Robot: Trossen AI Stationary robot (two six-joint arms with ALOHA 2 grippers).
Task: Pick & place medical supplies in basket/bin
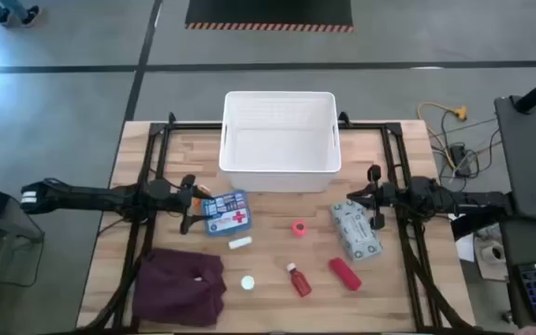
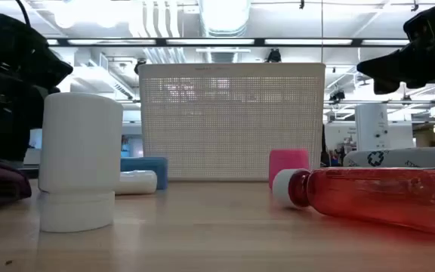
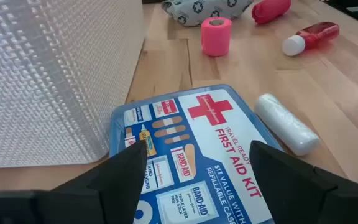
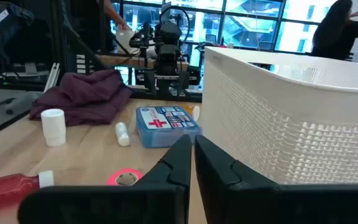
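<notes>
The blue first-aid box with a red cross (image 1: 226, 212) lies flat on the table in front of the white basket (image 1: 279, 140). My left gripper (image 3: 197, 168) is open and hovers at the box's left end, one finger over each long side, touching nothing. My right gripper (image 4: 192, 149) is shut and hangs by the basket's right front corner, above the patterned packet (image 1: 355, 230). On the table also lie a pink roll (image 1: 298, 227), a white roll (image 1: 240, 243), a red bottle (image 1: 298, 279) and a red tube (image 1: 345, 274). A small white bottle (image 2: 80, 162) stands upright.
A maroon cloth (image 1: 180, 287) lies bunched at the table's near left corner. The basket's slotted wall (image 3: 48, 81) stands close beside the box's far side. Bare wood shows between the box and the pink roll. People show in the room beyond the table.
</notes>
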